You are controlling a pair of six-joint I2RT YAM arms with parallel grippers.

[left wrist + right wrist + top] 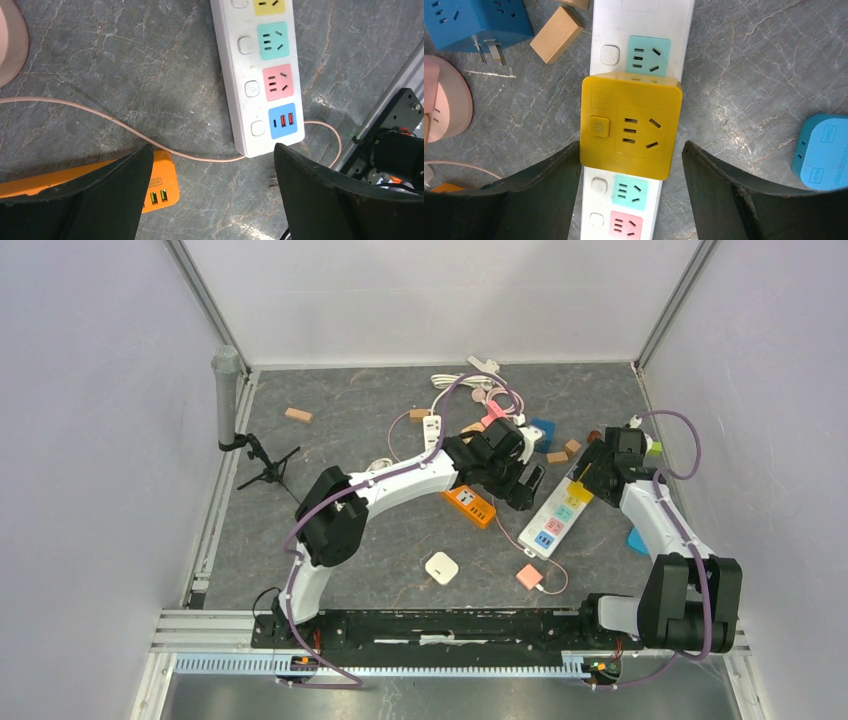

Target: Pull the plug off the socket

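Observation:
A white power strip (553,517) with coloured sockets lies right of centre. A yellow square plug adapter (580,492) sits plugged into it. In the right wrist view the yellow plug (631,125) covers the strip (644,20) between two mint sockets. My right gripper (630,145) is open, its fingers on either side of the plug's near edge, apart from it. My left gripper (212,155) is open and empty above the table, just off the strip's blue USB end (283,121). From above, the left gripper (525,485) hangs left of the strip and the right gripper (598,472) over the plug.
An orange USB charger (162,187) and a pink cable (100,117) lie by the left gripper. A blue cube adapter (474,20), a wooden block (556,34), a pink round piece (444,100) and a light blue adapter (821,152) surround the strip. A microphone (228,400) stands far left.

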